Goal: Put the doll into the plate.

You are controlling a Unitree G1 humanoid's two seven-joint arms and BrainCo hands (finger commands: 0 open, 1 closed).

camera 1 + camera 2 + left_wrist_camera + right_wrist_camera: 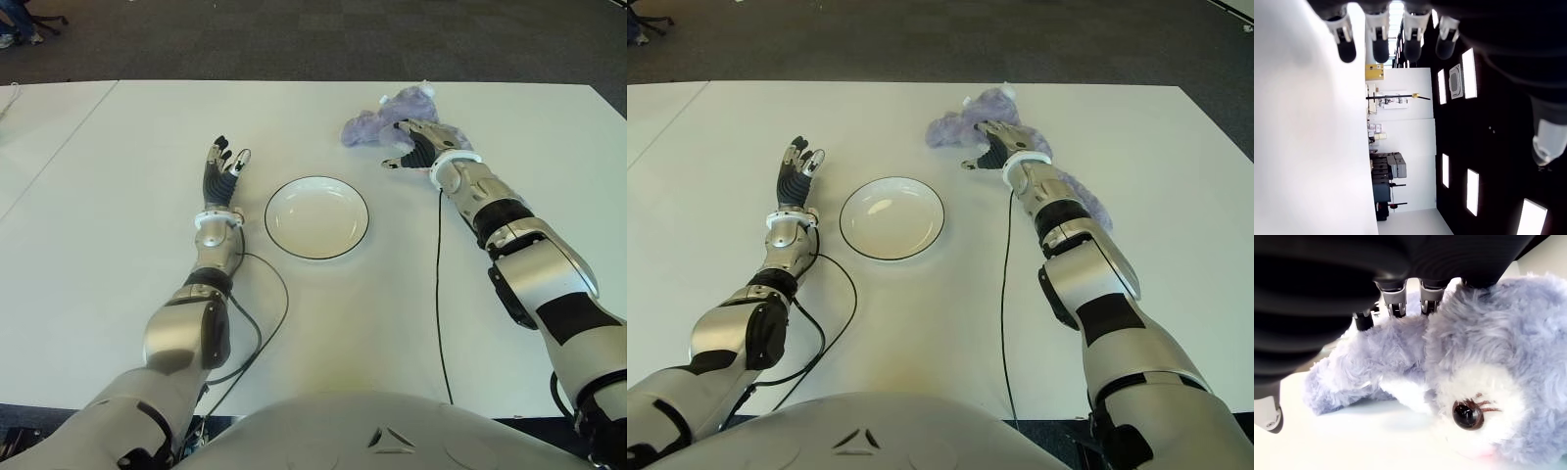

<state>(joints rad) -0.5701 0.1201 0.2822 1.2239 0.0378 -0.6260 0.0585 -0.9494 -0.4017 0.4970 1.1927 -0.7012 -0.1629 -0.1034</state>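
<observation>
Doll: purple plush toy (pixel 377 125) lying on the white table (pixel 98 245), well beyond the plate's right side
Plate: white plate (pixel 316 216), nothing in it
Right hand: right hand (pixel 416 145) draped over the plush, fingers (pixel 1396 301) resting on fur, not clamped
Left hand: left hand (pixel 223 166) left of the plate, fingers spread, holding nothing
Risk: a shallow grip on soft fur could slip, dropping the toy short of the plate

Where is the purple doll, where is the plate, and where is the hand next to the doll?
doll (pixel 1469 357): right wrist view, on its fuzzy purple head above the eye.
plate (pixel 316 217): left eye view, on the bare white middle.
right hand (pixel 416 145): left eye view, on the back of the hand, over the doll.
</observation>
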